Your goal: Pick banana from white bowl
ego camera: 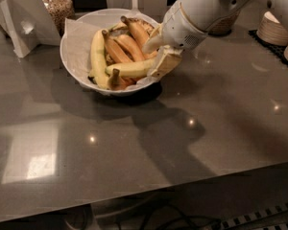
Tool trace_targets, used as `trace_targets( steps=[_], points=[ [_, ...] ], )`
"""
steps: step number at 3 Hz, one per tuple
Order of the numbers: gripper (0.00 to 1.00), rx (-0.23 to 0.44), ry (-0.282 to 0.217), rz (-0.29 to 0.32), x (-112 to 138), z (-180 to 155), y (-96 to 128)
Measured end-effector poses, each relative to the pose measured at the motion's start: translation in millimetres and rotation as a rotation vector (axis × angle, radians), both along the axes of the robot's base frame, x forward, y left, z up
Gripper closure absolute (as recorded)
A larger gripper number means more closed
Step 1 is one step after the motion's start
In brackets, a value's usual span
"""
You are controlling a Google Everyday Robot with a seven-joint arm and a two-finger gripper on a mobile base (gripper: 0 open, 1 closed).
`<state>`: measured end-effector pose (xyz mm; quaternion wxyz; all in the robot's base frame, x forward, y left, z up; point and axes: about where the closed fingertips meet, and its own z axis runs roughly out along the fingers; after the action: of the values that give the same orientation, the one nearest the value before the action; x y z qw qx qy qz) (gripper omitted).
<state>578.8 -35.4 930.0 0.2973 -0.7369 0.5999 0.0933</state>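
The white bowl (76, 56), lined with crinkled paper, stands at the back left of the grey table. The banana (128, 69) lies crosswise at the bowl's front, pale yellow, with its dark stem end pointing left. My gripper (157, 54) reaches in over the bowl's right rim. One finger is above the banana's right end and one below it, open around it and hiding that end. The banana still rests in the bowl. A straighter yellow banana (98, 56) lies along the left side. Several orange-brown bananas (127, 44) lie behind.
A jar of nuts (57, 6) and a white folded card holder (19, 25) stand behind and to the left of the bowl. Stacked small off-white dishes (273, 28) sit at the far right edge. Another jar of nuts (225, 23) is behind my arm.
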Motion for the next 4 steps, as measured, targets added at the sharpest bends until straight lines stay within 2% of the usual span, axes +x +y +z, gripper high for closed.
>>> trace_targets(
  steps=[1, 3, 4],
  points=[
    [0.49, 0.036, 0.015, -0.023, 20, -16, 6],
    [0.53, 0.031, 0.039, -0.026, 30, -29, 6],
    [0.72, 0.031, 0.039, -0.026, 30, -29, 6]
  ],
)
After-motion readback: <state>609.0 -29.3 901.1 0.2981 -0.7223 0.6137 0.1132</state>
